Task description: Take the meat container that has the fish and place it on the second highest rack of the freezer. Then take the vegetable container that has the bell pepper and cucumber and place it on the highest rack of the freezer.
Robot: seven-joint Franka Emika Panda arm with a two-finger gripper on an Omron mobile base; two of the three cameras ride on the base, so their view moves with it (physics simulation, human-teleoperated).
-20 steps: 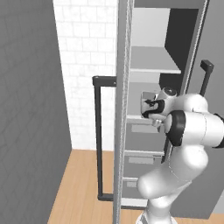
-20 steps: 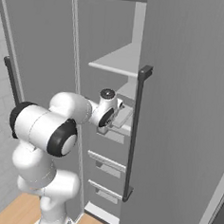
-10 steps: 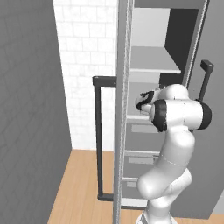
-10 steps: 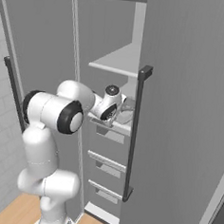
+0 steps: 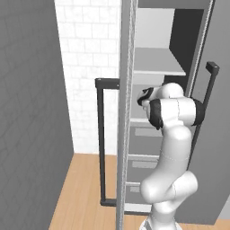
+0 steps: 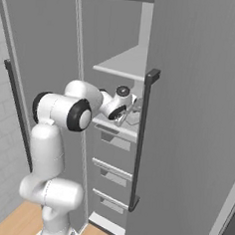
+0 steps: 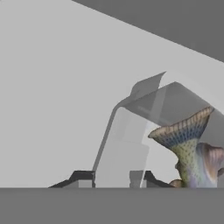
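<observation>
- Since a second ago your arm has straightened taller and the gripper [image 6: 125,115] has pushed deeper into the freezer [image 6: 189,120].
- Your jaws stand slightly parted astride the clear meat container's [image 7: 131,144] near wall; whether they still pinch it, you cannot tell.
- That container, holding the fish [image 7: 190,148], rests on the second highest rack [image 6: 119,130], directly ahead of the hand.
- No readable writing.

Arm: white, upright from base, elbow bent, forearm reaching forward; hand [image 6: 126,113] level, fingers [image 7: 83,177] slightly parted.
</observation>
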